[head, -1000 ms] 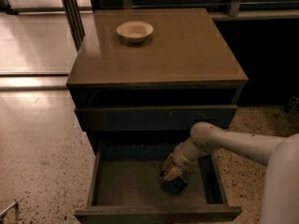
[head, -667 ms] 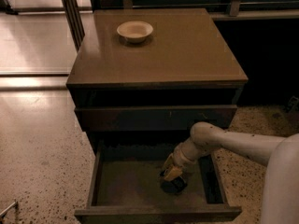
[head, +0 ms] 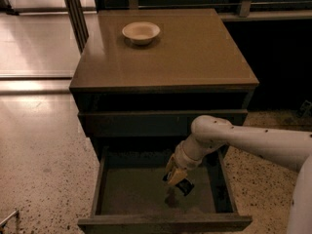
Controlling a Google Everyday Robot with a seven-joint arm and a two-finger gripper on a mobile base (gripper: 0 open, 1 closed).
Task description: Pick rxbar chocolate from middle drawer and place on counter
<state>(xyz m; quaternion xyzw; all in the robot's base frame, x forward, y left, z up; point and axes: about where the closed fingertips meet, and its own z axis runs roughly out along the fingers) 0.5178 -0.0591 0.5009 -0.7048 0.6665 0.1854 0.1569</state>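
The middle drawer point(head: 136, 194) is pulled open below the counter point(head: 195, 57). My gripper point(head: 176, 178) reaches down into the drawer's right half on my white arm point(head: 243, 143). Its yellowish fingers point(head: 171, 169) are closed on a small black object, the rxbar chocolate point(head: 185, 186), held just above the grey-green drawer floor. A dark shadow lies on the floor under it. Most of the bar is hidden by the fingers.
A small white bowl point(head: 141, 32) stands at the back left of the counter. A closed drawer front point(head: 161, 123) sits above the open one. Speckled floor point(head: 39, 169) lies to the left, a dark wall to the right, and metal posts point(head: 73, 9) behind.
The gripper has lifted slightly and shifted a little left, with the black bar hanging from its fingers off the drawer floor.
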